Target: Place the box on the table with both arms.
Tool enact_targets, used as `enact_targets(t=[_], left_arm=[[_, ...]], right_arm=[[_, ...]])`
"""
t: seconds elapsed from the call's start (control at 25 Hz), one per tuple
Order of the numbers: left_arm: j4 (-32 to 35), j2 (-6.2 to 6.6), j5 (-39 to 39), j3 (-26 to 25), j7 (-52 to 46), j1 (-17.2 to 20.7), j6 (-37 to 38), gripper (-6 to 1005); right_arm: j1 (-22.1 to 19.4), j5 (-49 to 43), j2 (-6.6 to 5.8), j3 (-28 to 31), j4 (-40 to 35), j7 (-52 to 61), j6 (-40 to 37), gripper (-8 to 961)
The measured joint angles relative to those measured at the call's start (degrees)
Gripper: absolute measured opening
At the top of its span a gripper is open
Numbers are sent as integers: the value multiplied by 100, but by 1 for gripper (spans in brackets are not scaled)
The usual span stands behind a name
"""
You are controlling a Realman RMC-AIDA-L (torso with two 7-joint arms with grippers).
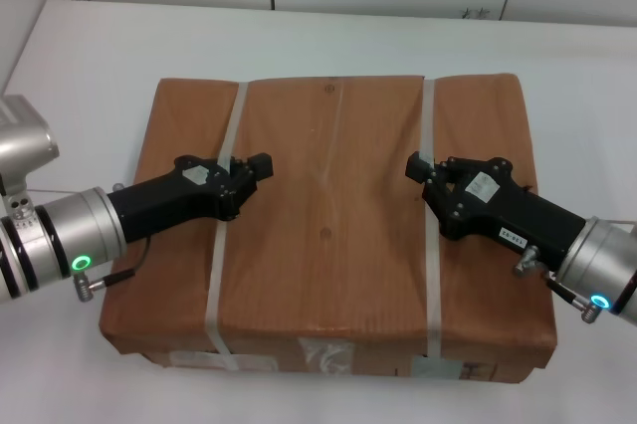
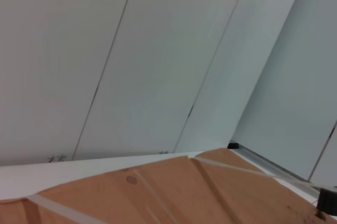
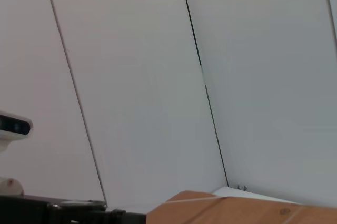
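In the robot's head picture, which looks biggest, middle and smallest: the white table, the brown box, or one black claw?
1. The table, biggest.
2. The box.
3. The left claw and right claw, smallest, looking alike.

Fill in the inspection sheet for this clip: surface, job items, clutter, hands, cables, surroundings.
Surface: white table, bare around the load.
Job items: brown cardboard box held up off the table, two white straps across it, taped seam and labels on the near side.
Clutter: nothing seen.
Hands: left hand above the box top by the left strap; right hand above the top by the right strap, the two pointing toward each other.
Cables: thin dark lead at the left wrist; small connector at the right wrist.
Surroundings: white panelled wall behind the table.
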Motion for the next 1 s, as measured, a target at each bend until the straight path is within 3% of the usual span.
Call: enact_targets(t=[0.76,1.0], left_arm=[[-9,0,42,-55,5,3,-26,0],[-27,-76,56,-24,164,-54,-725,-1]], right_arm=[[8,-12,0,-3,-2,0,28,40],[151,-64,2,-63,60,49,853,48]])
